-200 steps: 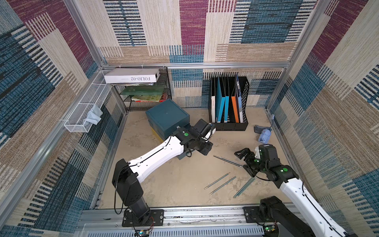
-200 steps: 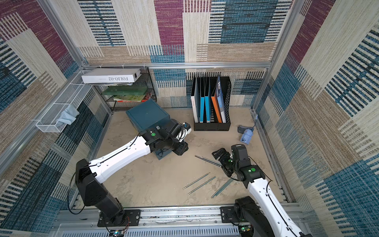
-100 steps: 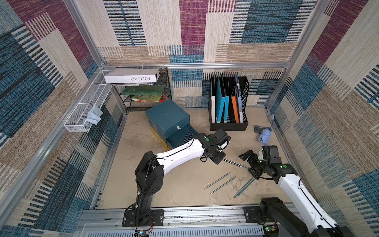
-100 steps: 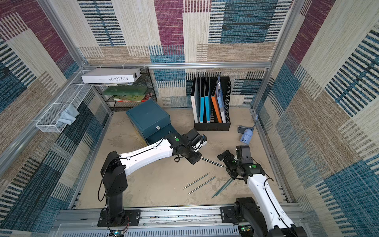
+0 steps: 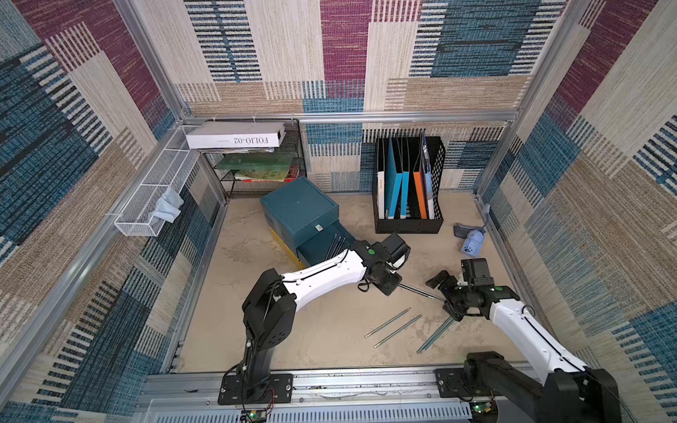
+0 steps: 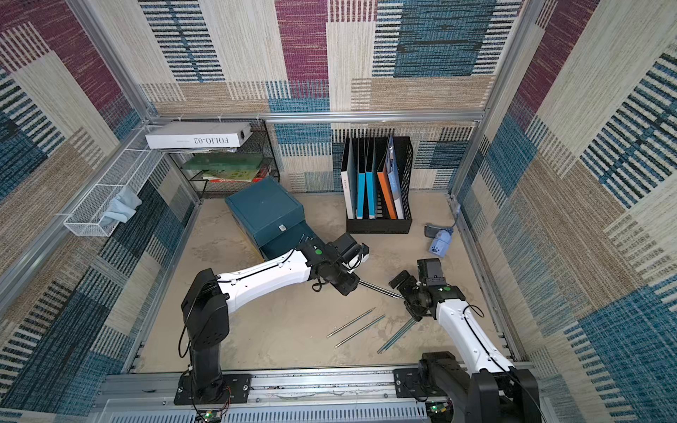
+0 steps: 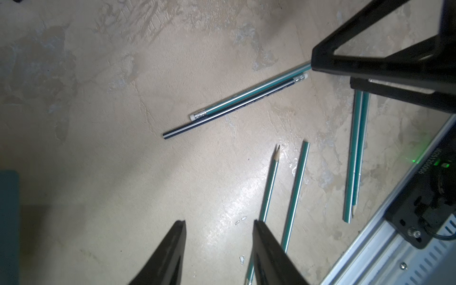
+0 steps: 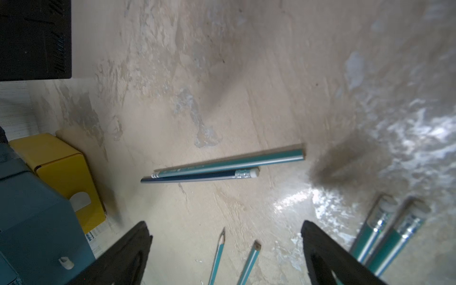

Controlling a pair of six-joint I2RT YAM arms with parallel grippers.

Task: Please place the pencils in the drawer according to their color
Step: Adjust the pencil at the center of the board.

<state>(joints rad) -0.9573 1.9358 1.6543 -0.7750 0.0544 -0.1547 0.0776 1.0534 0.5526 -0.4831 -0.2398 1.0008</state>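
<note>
Left gripper (image 7: 219, 223): jaws parted, nothing between them, over bare table (image 5: 311, 329) near one end of the loose pair; right gripper (image 8: 223, 223): spread wide, also empty, at the pair's other end; pair = teal pencil (image 7: 249, 95) and black pencil (image 7: 229, 109), flat, touching side by side; spaced teals (image 5: 388, 322) and touching teals (image 5: 436, 335) lie nearby on the table; black pencils (image 5: 336, 244) sit in the open drawer (image 5: 318, 252) of the cabinet (image 5: 298, 212).

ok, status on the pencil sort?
Left gripper, right gripper open, empty. Black pencil on table, a teal pencil lying alongside it; four more teal loose. Drawer open.
</note>
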